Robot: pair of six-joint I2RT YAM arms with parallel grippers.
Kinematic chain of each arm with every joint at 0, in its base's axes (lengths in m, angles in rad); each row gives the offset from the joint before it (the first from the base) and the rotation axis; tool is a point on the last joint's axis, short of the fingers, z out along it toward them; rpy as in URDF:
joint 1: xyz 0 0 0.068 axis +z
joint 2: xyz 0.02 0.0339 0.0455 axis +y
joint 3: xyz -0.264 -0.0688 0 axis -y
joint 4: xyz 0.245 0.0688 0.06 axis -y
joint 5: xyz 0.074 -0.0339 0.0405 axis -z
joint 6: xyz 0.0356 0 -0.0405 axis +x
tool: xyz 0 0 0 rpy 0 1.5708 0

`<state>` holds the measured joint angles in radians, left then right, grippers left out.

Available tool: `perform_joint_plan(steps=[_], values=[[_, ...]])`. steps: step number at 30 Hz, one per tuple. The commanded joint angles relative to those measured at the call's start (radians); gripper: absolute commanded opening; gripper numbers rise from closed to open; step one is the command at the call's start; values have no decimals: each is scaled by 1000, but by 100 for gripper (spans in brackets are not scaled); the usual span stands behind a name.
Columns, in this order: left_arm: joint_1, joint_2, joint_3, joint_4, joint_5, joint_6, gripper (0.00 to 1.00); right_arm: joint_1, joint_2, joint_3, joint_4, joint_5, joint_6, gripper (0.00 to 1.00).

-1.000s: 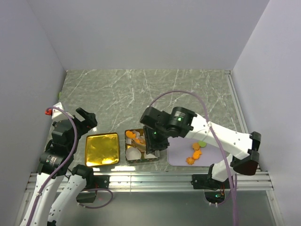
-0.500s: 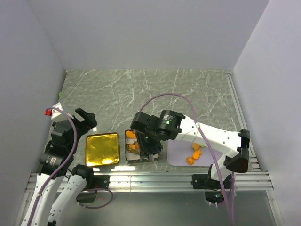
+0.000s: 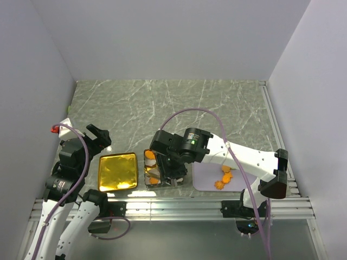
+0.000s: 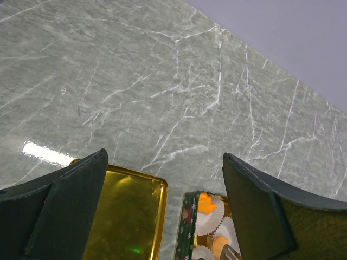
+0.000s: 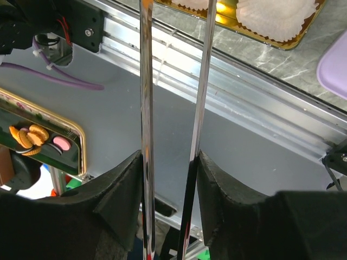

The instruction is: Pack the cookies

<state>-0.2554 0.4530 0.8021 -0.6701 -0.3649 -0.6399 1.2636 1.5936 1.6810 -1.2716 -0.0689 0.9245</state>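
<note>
We see the right gripper (image 5: 171, 162) clamped on metal tongs (image 5: 145, 97) over the tin (image 3: 146, 172) at the desk's (image 3: 162, 103) near edge. Some cookies (image 3: 224, 176) lie on the purple mat (image 3: 206, 183) just beside it, and others sit inside the tin. The left gripper (image 4: 162, 173) gapes wide near the gold lid (image 3: 117, 171).

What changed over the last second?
The right hand barely moved with its tongs, staying over the tin. Whether a cookie was dropped in is hidden. The left hand, gold lid and the cookies on the plate stayed put.
</note>
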Motion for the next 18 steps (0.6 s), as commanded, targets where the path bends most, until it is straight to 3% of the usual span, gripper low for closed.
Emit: perform_joint_plan(steps=[1, 9, 18], values=[[5, -8, -1, 32, -9, 0, 93, 8, -37, 9, -3, 38, 14, 49], [7, -4, -1, 30, -12, -3, 93, -10, -110, 39, -97, 129, 45, 48], [11, -7, 0, 29, -16, -4, 93, -179, -401, -217, -156, 166, 70, 47]])
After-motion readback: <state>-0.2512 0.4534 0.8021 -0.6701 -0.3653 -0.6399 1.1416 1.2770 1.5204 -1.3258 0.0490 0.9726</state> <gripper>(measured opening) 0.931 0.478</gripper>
